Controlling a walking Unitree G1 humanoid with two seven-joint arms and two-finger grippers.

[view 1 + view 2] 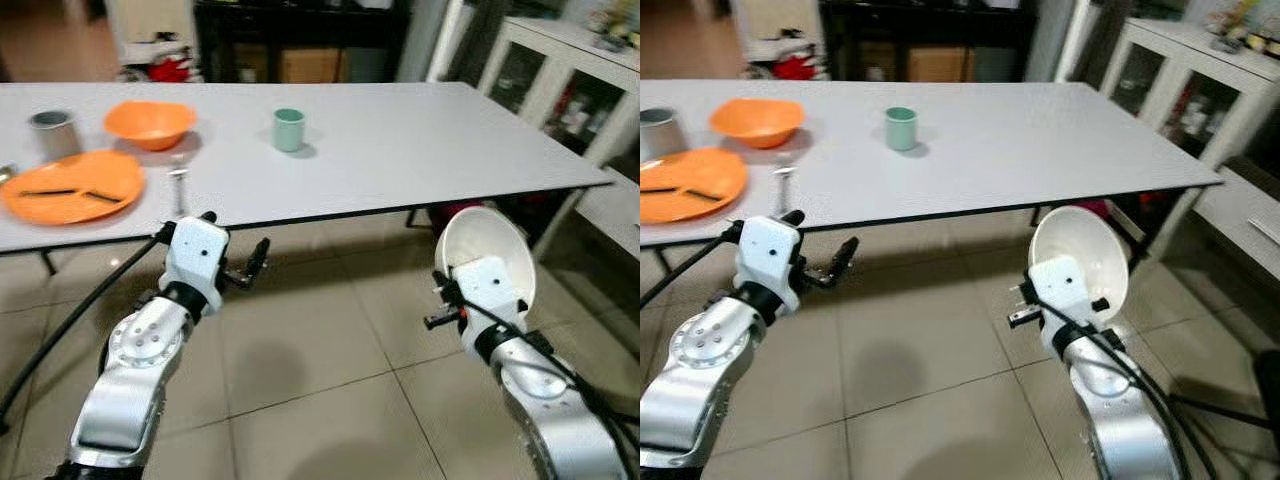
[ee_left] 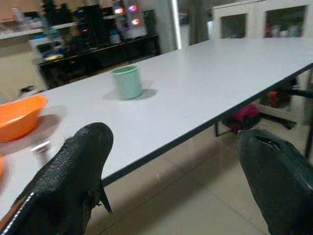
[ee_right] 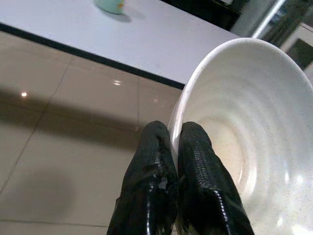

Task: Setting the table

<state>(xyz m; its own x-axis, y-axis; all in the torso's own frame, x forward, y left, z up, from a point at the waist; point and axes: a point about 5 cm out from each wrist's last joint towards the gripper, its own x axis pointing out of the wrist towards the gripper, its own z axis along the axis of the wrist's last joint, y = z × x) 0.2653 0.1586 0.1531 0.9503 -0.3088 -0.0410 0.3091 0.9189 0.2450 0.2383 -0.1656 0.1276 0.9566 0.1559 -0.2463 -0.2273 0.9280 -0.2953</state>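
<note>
A white table (image 1: 400, 150) stands ahead of me. On its left part lie an orange plate (image 1: 70, 187) with dark chopsticks on it, an orange bowl (image 1: 150, 122), a metal cup (image 1: 54, 131) and a small metal utensil (image 1: 178, 183). A green cup (image 1: 289, 129) stands near the middle. My right gripper (image 3: 175, 147) is shut on the rim of a white bowl (image 1: 490, 243), held tilted on edge above table height, in front of the table's front edge at the right. My left gripper (image 2: 176, 161) is open and holds nothing, well above table height by the table edge.
A white cabinet with glass doors (image 1: 560, 70) stands to the right of the table. Dark shelving (image 1: 300, 40) runs behind it. Something red (image 1: 462, 211) lies under the table. Tiled floor (image 1: 320, 350) stretches below my arms.
</note>
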